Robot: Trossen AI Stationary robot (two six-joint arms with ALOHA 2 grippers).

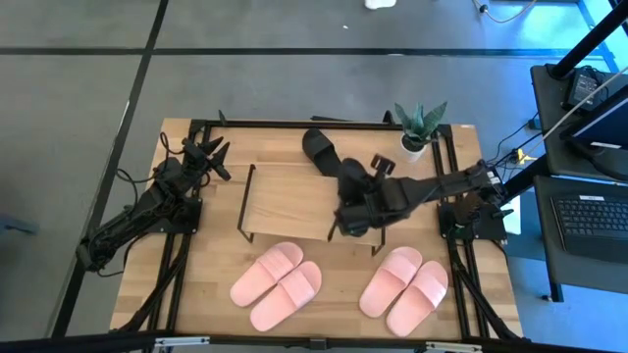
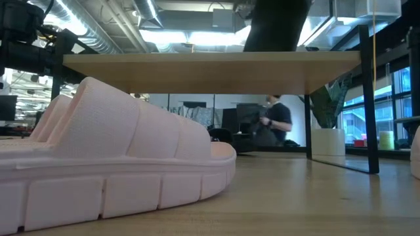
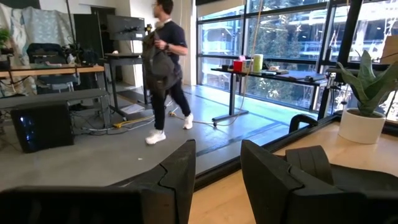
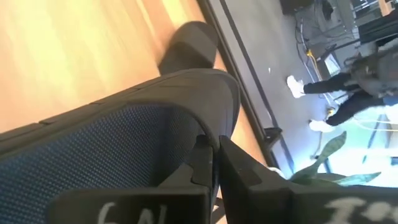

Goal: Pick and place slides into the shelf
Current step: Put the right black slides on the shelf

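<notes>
wooden table (image 1: 211,294), shelf (image 1: 289,201), 4 pink slides (image 1: 278,284)

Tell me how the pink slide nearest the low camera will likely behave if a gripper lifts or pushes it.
The pink slide looks moulded from thick foam, so it is probably light for its bulk and fairly stiff. Its wide flat sole suggests it will slide rather than roll or tip. The textured strap should give fingers decent grip, though it may squash a little.
</notes>
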